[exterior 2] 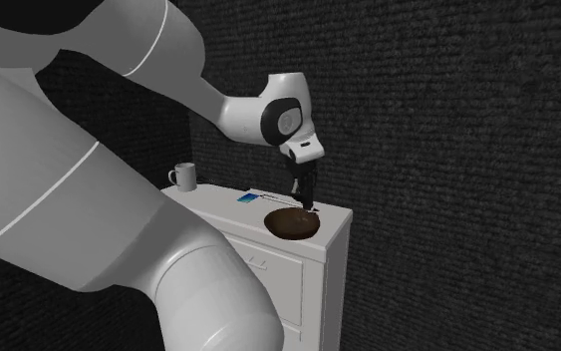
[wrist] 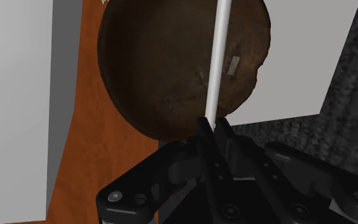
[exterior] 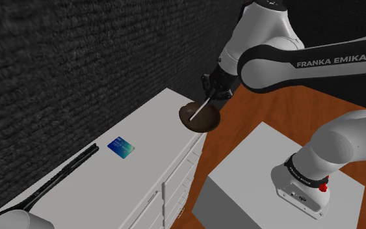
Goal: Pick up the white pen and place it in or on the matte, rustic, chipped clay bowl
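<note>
A dark brown, rough-looking bowl sits at the near corner of a white cabinet top. My black gripper hovers just above the bowl's far rim, shut on a thin white pen that slants down over the bowl. In the wrist view the pen runs from between the closed fingers across the brown bowl. From the second exterior view the gripper hangs right above the bowl at the cabinet's corner.
A blue card lies mid-cabinet, a long black object along the dark brick wall, and a white mug at the far end. Drawer fronts face the reddish wood floor. My stand is close by.
</note>
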Action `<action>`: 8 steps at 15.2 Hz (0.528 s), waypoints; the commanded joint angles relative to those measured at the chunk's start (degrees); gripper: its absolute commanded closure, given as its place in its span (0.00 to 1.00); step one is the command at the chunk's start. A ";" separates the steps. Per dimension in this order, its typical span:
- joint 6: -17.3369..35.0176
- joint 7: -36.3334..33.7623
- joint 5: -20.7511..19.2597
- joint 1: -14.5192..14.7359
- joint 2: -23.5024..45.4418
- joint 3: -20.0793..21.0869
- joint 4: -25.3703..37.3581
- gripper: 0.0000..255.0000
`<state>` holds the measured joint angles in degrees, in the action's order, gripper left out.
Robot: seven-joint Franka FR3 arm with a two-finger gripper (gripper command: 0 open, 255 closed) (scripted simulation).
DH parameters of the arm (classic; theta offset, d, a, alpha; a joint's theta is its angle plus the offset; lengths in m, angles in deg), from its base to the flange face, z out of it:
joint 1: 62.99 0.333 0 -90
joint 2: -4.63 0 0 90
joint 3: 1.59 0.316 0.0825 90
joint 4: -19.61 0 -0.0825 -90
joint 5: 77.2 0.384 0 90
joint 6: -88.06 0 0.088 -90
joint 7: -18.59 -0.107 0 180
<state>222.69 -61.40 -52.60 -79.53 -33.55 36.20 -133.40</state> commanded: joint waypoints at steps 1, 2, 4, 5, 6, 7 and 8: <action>1.96 -0.04 0.37 -0.05 0.95 0.76 -0.97 1.00; 2.92 -0.06 0.54 -0.08 1.45 1.14 -1.44 1.00; 4.88 -0.11 0.87 -0.18 2.51 1.92 -2.33 1.00; 5.88 -0.14 1.02 -0.24 3.09 2.32 -2.77 1.00; 6.55 -0.17 1.12 -0.30 3.48 2.60 -3.05 1.00; 6.55 -0.17 1.12 -0.29 3.47 2.59 -3.05 1.00; 6.55 -0.17 1.12 -0.29 3.48 2.59 -3.05 1.00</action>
<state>229.02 -61.53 -51.54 -79.83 -30.18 38.68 -136.36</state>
